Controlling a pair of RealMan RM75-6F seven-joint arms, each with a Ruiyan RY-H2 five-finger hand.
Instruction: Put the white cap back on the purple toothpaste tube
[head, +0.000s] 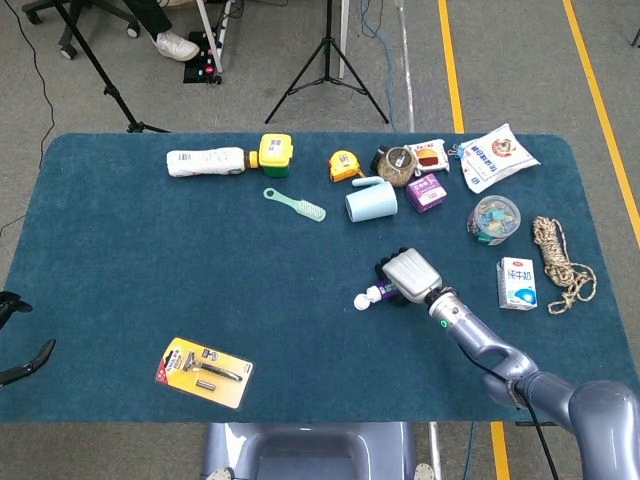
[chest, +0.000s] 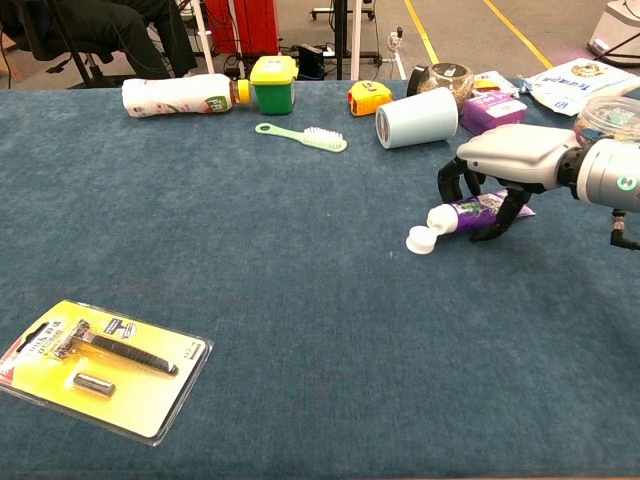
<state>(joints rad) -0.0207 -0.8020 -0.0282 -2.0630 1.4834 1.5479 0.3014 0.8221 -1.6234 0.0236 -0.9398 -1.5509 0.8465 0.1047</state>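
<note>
- Blue felt covers the counter (head: 150, 250), with grey floor and a tripod foot behind it in the head view.
- Right hand (chest: 497, 165) sits over the tube (chest: 475, 210), fingers curled down on both sides of the purple body, so it looks like a grip on the tube.
- Tube lies on its side on the counter's right half, its white neck pointing left.
- Flip cap hangs open just beside that neck, hinged to it.
- Head view agrees: hand (head: 410, 275) on the tube (head: 385, 291), cap (head: 361, 301) at the open end.
- Left hand (head: 20, 345) shows only as dark tips at the far left edge, well apart from the action; it is open.
- Progress call: early. Tube looks secured, cap not yet flipped shut.
- Left to do, as I judge it: hold the tube, flip the hinged cap shut.
- Cup (chest: 416, 117) and comb (chest: 301, 136) lie behind, out of the way.
</note>
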